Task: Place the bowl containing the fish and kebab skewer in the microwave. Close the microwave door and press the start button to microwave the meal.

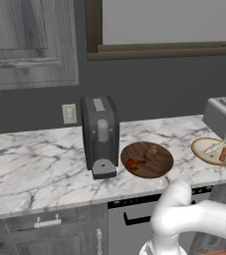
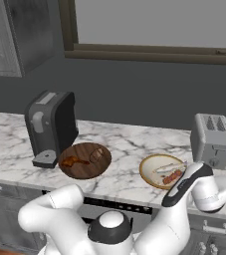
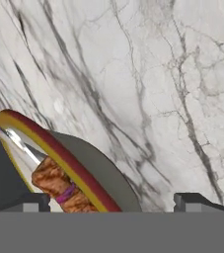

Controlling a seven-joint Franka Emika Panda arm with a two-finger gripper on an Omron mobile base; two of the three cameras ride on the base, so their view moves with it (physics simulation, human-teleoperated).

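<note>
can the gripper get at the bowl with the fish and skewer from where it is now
Probably yes. The open gripper hangs just above the marble counter at the bowl rim, with the kebab skewer close by its fingertips. Nothing stands between; the toaster sits behind.

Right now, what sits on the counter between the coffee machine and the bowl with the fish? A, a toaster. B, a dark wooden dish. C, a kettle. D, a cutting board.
B: a dark wooden dish lies on the counter between the coffee machine and the bowl, while the toaster stands behind the bowl.
</note>
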